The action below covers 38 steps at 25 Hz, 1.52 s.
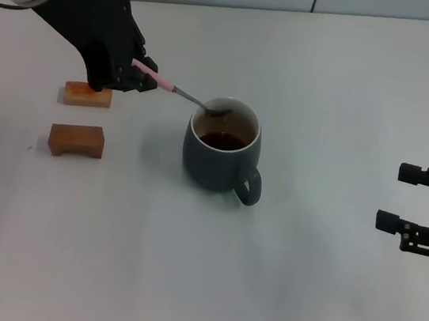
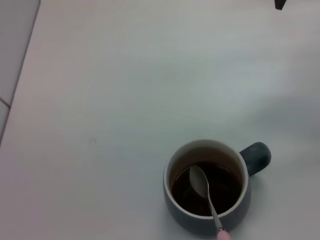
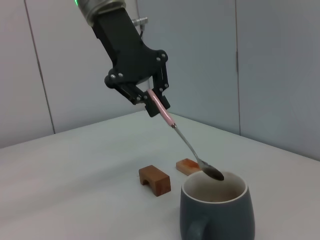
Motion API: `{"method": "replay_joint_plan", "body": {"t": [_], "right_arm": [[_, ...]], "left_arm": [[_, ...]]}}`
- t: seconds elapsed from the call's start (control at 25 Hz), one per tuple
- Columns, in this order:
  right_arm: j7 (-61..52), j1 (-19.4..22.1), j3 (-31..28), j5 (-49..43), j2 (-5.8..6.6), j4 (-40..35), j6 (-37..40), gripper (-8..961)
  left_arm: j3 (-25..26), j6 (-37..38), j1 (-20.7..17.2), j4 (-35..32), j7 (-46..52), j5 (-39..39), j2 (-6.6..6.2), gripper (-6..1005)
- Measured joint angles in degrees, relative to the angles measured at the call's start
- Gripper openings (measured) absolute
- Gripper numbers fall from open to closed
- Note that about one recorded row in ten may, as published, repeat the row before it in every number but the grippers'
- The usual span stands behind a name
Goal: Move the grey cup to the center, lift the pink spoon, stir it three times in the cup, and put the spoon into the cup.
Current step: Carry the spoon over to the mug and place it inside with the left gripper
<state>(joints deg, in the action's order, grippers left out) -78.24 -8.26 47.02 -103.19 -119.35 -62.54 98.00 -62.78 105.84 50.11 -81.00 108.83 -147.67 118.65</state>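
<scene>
spoon held over cup, bowl above the coffee

grey cup (image 1: 219, 155): rounded blue-grey mug, cream inside and rim, loop handle pointing toward the robot's right and near side. sits on the white table (image 1: 301, 284), about mid-workspace. holds dark brown liquid, well below the rim.

pink spoon (image 1: 182, 94): slim, pale pink handle, grey metal neck and bowl. tilted, handle end high toward the robot's left, bowl low over the cup's mouth.

left gripper (image 1: 137, 75): clamped on the pink handle's upper end, up above the table to the cup's left.

right gripper (image 1: 401, 199): fingers spread apart, holding nothing, raised above the table's right side, well apart from the cup.

right wrist view only: spoon bowl (image 3: 213, 173) sits just above the rim, looks clear of the liquid. left wrist view only: looks straight down into the cup, bowl over the liquid.

two small wooden blocks (image 1: 77, 140) on the table left of the cup, farther one partly behind the left gripper.
</scene>
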Motion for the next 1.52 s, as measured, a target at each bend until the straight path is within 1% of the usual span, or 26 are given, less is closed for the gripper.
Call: {"method": "replay_joint_plan", "body": {"t": [0.16,0.32,0.52,0.56,0.76,1.0,1.16,1.36,1.52], "right_arm": [[0.2,-0.2,0.0,0.0,-0.01,0.2,0.0,793],[0.2,-0.2,0.0,0.0,-0.01,0.3,0.1,793],[0.2,-0.5,0.0,0.0,-0.01,0.4,0.1,793],[0.2,-0.6,0.0,0.0,-0.01,0.8,0.0,793],[0.8,-0.9,0.0,0.0,0.04,1.5,-0.3,794],[1.0,-1.0,0.0,0.0,0.06,1.6,-0.4,794],[1.0,-1.0,0.0,0.0,-0.02,1.6,-0.4,794],[1.0,-1.1,0.0,0.0,-0.01,1.6,-0.1,794],[1.0,-1.1,0.0,-0.1,0.07,1.6,0.0,793]], "left_arm": [[-2.4,-2.5,0.8,2.2,-0.1,-0.8,0.1,134],[-3.6,-3.8,1.3,3.5,-0.1,-0.8,0.22,134],[-6.7,-4.9,1.8,3.7,0.7,0.1,0.44,134],[-8.0,-4.8,1.8,3.6,1.1,0.7,0.45,134],[-8.6,-3.8,1.4,2.8,2.0,0.9,0.42,134],[-8.1,-1.3,0.0,0.3,2.7,-0.3,-0.02,134],[-8.0,-1.6,-0.4,-0.2,2.6,-1.7,-0.11,134],[-8.0,-4.4,0.4,0.7,2.6,-1.8,-0.03,134],[-8.3,-5.5,1.8,1.9,2.6,-1.2,0.35,134]]}}
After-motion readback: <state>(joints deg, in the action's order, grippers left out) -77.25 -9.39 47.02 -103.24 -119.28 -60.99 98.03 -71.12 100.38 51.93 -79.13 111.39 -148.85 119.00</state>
